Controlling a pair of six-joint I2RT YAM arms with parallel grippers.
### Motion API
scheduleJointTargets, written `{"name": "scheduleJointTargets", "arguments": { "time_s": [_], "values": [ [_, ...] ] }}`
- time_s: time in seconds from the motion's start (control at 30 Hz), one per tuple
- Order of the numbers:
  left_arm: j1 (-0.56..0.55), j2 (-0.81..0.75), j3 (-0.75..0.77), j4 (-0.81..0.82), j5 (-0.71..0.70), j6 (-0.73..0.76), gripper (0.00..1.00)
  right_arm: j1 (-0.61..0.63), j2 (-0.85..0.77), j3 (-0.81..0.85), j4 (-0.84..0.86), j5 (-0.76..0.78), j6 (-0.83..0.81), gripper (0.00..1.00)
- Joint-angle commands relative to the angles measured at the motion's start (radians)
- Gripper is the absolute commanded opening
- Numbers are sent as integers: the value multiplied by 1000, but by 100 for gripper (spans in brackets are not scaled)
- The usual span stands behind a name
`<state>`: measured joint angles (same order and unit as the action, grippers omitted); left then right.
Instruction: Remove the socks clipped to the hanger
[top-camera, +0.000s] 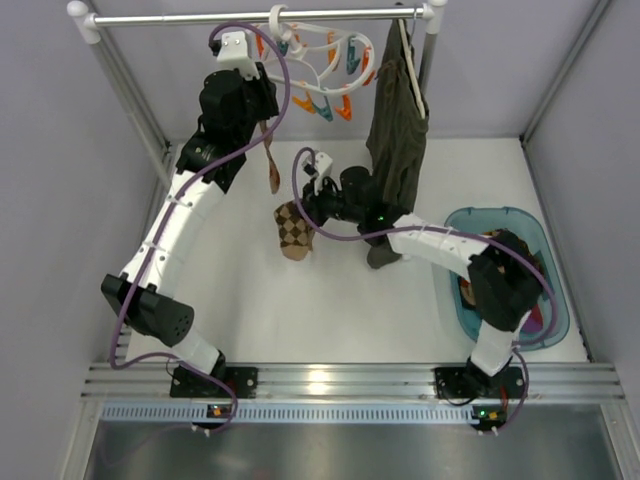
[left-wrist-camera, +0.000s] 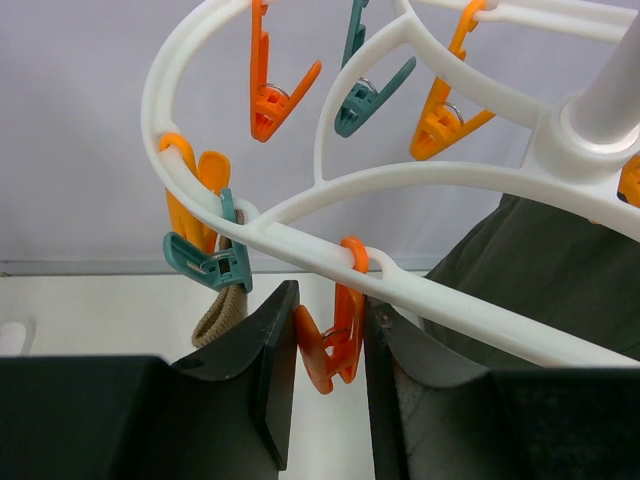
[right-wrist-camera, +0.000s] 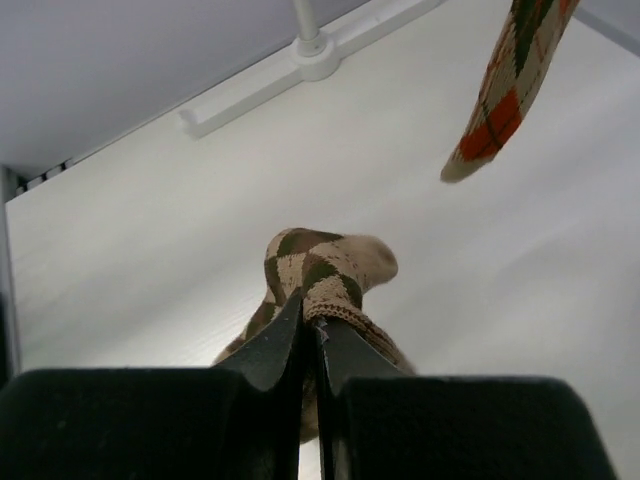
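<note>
Beneath the metal rail (top-camera: 200, 18) at the far side of the white desk (top-camera: 260, 300), the left gripper (left-wrist-camera: 327, 300) is closed on a bare orange plastic clip (left-wrist-camera: 335, 345) on the white plastic double-oval peg hanger (left-wrist-camera: 440, 300), one jaw on either side and squeezing it. The only sock seen on the hanger, a brown-and-orange argyle sock (top-camera: 271, 165), appears to hang not from that clip but from the teal plastic clip (left-wrist-camera: 210, 265) just beside it. That clip lies left of the fingers in the wrist view, with the sock's ribbed cuff pinched there and its long axis dropping straight toward the desk. The left arm is much the nearer, and a sideways shift along the hanger's rim looks necessary before any pull. Lower down, the right gripper (right-wrist-camera: 310, 315) is pressed together on a tan-and-brown argyle sock (right-wrist-camera: 325, 265), held above the desk well apart from the translucent blue plastic tub (top-camera: 490, 212) by the right arm's base, where other socks lie.
</note>
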<state>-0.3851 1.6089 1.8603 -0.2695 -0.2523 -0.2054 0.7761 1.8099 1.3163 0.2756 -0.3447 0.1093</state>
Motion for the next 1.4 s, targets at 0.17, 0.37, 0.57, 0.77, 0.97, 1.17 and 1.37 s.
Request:
{"name": "scheduleJointTargets", "arguments": {
  "time_s": [0.17, 0.37, 0.57, 0.77, 0.97, 1.17, 1.37],
  "values": [
    [0, -10, -1, 47, -25, 24, 16, 9, -648, -309, -428, 140, 38, 0],
    [-3, -23, -1, 49, -28, 12, 17, -35, -1013, -419, -841, 496, 156, 0],
    [-8, -27, -1, 46, -24, 0, 18, -83, -1138, -367, -1150, 868, 324, 0],
    [-18, -33, -13, 47, -41, 4, 18, -142, -1085, -295, -1225, 1030, 365, 0],
    [-20, -69, -36, 47, -53, 15, 19, -432, -896, -246, -1178, 957, 276, 0],
    [-21, -76, -36, 47, -51, 20, 20, -549, -834, -279, -1150, 781, 234, 67],
    [-23, -67, -35, 47, -42, 15, 20, -544, -905, -235, -1132, 654, 191, 95]
  ]
}}
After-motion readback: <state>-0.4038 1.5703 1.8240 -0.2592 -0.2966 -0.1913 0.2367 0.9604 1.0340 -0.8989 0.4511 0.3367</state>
